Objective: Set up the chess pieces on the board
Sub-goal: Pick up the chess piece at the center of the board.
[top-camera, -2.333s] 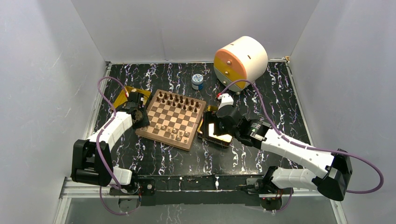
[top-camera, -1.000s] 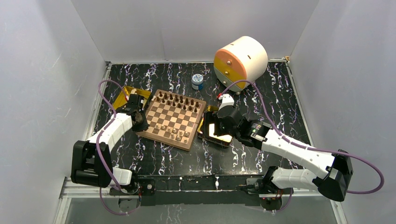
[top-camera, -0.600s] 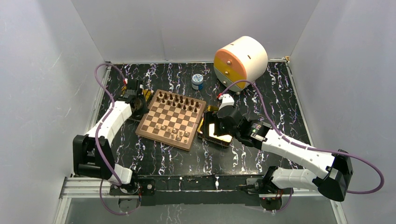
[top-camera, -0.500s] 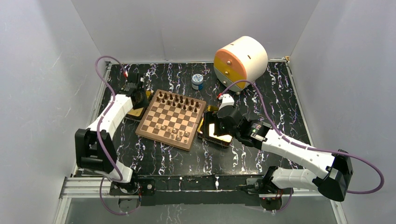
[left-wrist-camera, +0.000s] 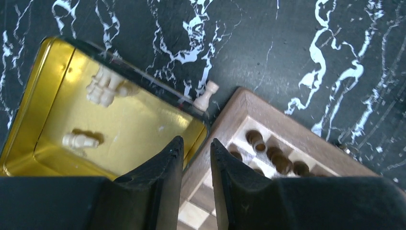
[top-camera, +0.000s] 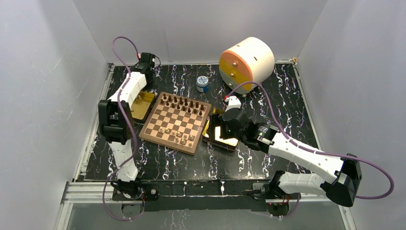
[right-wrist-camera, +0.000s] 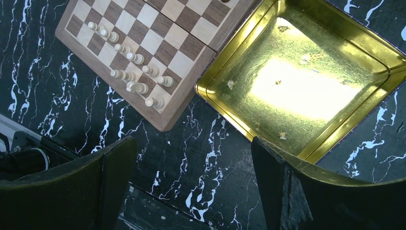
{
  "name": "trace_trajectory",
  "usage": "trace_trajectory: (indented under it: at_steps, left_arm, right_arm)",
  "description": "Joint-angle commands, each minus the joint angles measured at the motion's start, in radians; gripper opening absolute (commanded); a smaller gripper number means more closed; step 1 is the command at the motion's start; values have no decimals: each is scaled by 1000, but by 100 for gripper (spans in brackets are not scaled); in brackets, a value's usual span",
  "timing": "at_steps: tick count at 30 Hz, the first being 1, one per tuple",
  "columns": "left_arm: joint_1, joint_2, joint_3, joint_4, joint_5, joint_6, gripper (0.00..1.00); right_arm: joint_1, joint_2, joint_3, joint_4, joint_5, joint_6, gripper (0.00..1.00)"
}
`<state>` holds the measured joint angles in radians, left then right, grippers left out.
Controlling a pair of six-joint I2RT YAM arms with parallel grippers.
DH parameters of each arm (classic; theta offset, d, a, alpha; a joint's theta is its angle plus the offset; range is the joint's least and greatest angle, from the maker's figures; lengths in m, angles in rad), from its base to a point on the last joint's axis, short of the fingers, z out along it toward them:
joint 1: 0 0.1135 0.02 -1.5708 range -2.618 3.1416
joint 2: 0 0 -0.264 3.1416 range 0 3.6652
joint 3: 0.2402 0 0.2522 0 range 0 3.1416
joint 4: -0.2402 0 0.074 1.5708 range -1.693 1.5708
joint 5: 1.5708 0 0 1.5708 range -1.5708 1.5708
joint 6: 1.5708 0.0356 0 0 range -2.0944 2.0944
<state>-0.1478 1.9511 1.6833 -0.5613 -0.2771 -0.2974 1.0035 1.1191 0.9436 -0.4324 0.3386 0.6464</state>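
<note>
Fingers: left gripper [left-wrist-camera: 195, 143] narrow, empty; right gripper [right-wrist-camera: 191, 143] wide, empty. Dark pieces [top-camera: 184, 102] lined along board [top-camera: 174, 122] top; pale pieces [right-wrist-camera: 129, 57] partly placed, others in left-frame gold tray [left-wrist-camera: 139, 129], one stray piece [left-wrist-camera: 207, 95] on table [left-wrist-camera: 268, 43].

On the black marbled table [top-camera: 297, 86], below the left gripper [left-wrist-camera: 196, 143], lie a gold tray [left-wrist-camera: 24, 86] and the board [left-wrist-camera: 234, 110], one pale piece [left-wrist-camera: 207, 96] resting on the tabletop between them. Below the right gripper [right-wrist-camera: 191, 148] lies a second gold tray [right-wrist-camera: 215, 81]; beyond it, a jar [top-camera: 203, 84] and a drum [top-camera: 246, 60].
</note>
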Motion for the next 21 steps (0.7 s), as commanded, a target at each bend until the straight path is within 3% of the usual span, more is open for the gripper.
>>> trace_trajectory:
  at_steps: [1,6,21]
  left_arm:
    - [8,101,151,-78,4,67,26]
    - [8,218,267,-114,4,107,30]
    - [11,325,333,-116,-9,160,28]
  right_arm:
    - [3,-1,61,0,32,-18,99]
    - [3,5,74,-8,48,-27,99]
    - [1,7,84,-20,62,-33,99]
